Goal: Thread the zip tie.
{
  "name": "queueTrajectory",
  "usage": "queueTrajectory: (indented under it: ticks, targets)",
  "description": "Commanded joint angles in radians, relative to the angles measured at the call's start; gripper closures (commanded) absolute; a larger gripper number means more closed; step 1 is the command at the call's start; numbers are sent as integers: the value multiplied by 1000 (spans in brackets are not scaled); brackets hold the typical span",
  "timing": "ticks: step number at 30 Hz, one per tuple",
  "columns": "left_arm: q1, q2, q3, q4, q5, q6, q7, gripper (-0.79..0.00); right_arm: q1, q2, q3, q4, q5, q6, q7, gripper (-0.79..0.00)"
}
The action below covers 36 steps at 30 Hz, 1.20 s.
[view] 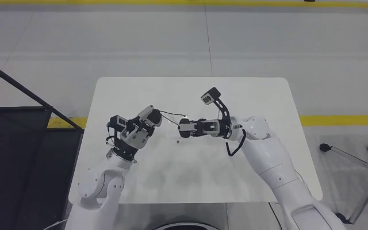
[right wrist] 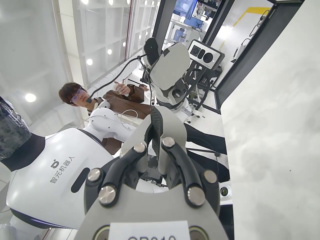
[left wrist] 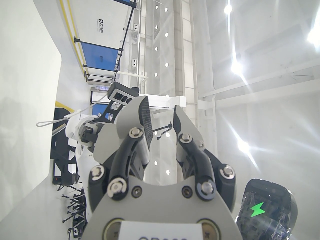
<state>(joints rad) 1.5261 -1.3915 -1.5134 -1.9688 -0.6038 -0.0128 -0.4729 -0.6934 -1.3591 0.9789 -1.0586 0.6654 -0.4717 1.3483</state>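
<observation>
Above the middle of the table (view: pixel 259 172), the left gripper (view: pixel 153 117) sits at 9 o'clock of the right gripper (view: pixel 181 127), near but apart. The zip tie (view: pixel 172 113) lies between them, running from the right gripper's tips toward 10 o'clock and ending just beside the left gripper.

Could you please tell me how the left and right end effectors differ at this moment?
The left end effector is open; the right end effector is shut. The left holds nothing; the right pinches the zip tie. Both face each other over the table.
</observation>
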Motion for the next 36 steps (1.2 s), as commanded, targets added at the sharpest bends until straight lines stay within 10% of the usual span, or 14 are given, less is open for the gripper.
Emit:
queueTrajectory:
  ticks: [1, 11, 19, 36]
  targets:
    - [-1, 1, 0, 1, -4, -1, -1, -265, 0, 0, -1, 0, 0, 1, 1, 0]
    - [-3, 8, 4, -1, -11, -6, -9, -212, 5, -2, -8, 5, 2, 6, 6, 0]
    - [5, 13, 3, -4, -22, -14, -17, -6, 2, -2, -11, 7, 2, 4, 4, 0]
    - [15, 22, 4, -3, -8, -42, -1, 0, -24, 11, 34, -29, -1, -22, -22, 0]
